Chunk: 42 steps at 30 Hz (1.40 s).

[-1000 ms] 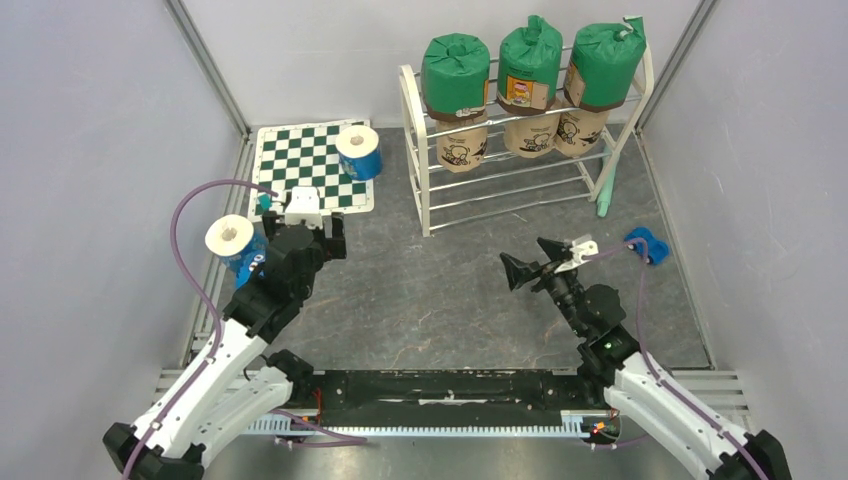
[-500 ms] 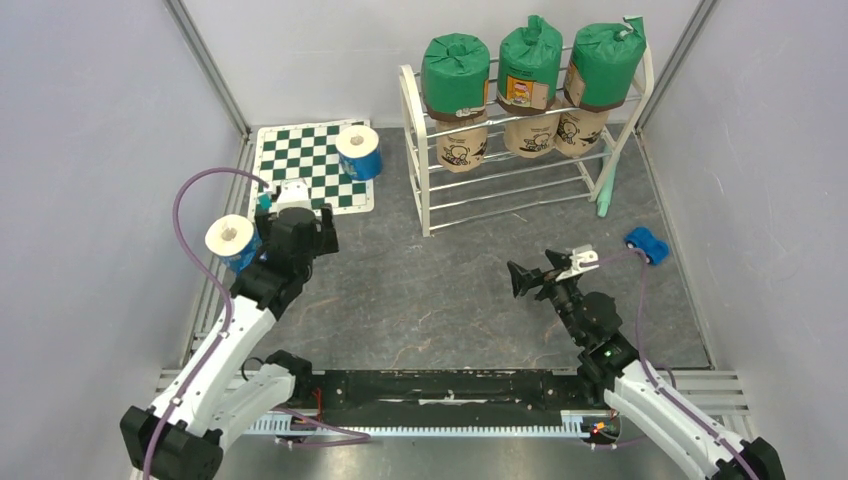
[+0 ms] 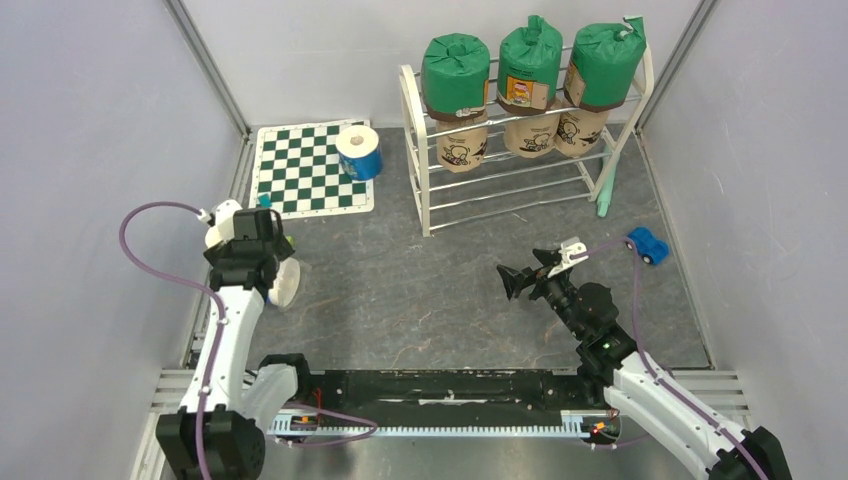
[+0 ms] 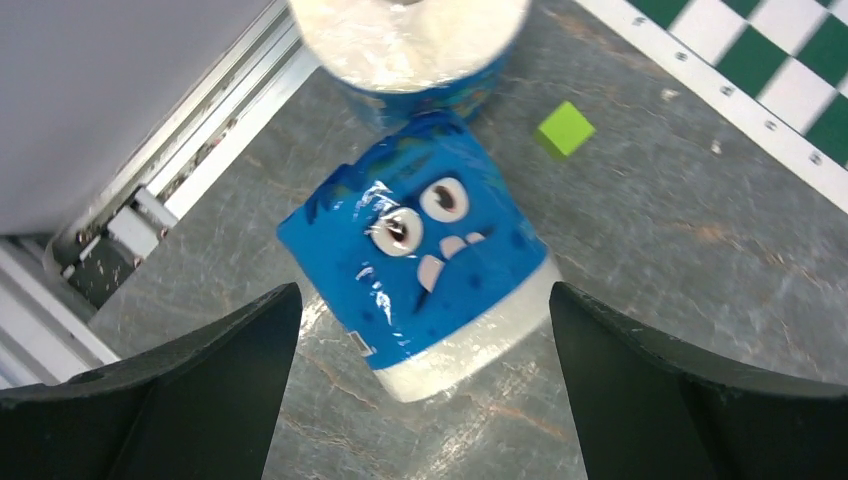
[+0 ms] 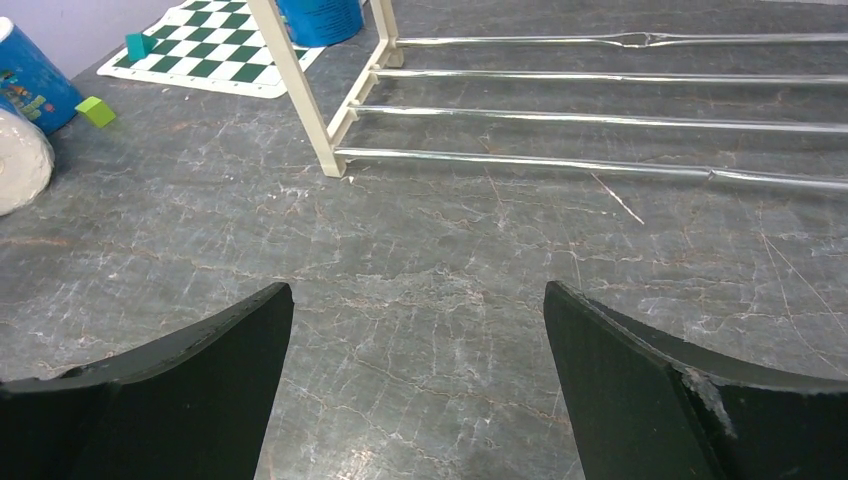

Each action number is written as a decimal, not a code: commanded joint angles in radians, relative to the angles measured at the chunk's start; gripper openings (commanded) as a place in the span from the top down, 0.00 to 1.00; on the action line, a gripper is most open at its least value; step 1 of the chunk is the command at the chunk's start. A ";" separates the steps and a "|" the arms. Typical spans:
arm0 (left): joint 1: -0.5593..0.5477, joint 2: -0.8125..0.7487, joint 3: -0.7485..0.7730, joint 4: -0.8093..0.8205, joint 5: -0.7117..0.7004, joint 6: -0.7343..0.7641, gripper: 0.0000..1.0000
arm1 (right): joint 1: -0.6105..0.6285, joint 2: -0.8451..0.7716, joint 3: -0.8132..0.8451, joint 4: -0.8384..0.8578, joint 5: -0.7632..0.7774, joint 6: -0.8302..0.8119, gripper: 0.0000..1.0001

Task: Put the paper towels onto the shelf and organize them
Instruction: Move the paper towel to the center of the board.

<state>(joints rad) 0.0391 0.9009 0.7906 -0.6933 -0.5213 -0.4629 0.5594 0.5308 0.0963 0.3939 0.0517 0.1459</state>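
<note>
L gripper jaws wide apart, either side of toppled blue roll, no contact. R gripper also spread, over floor nr shelf.

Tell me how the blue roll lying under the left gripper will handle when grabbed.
The blue roll lies on its side, so a nudge would probably roll it. Its shiny film wrap looks slippery, and the soft paper likely squashes, so the open left gripper may need a firm squeeze.

Shelf back right, six rolls on upper tiers; mat left, one roll on it; two rolls far left.
</note>
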 commanded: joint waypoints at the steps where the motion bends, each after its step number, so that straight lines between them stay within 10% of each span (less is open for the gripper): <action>1: 0.077 0.056 0.002 0.011 0.001 -0.158 0.00 | 0.004 -0.020 0.039 0.017 -0.018 0.002 0.02; 15: 0.300 0.343 0.003 0.133 0.262 -0.287 0.00 | 0.003 -0.134 0.002 -0.015 0.016 -0.009 0.02; 25: 0.293 0.222 -0.065 0.133 0.505 -0.260 0.13 | 0.003 -0.129 0.008 -0.013 0.001 -0.008 0.02; 42: -0.321 0.155 -0.110 0.207 0.537 -0.291 0.09 | 0.004 0.013 0.096 -0.015 -0.134 0.015 0.02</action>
<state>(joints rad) -0.2104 1.0943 0.7273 -0.5220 -0.0162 -0.7033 0.5594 0.5053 0.1211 0.3565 -0.0078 0.1467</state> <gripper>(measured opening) 0.901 0.979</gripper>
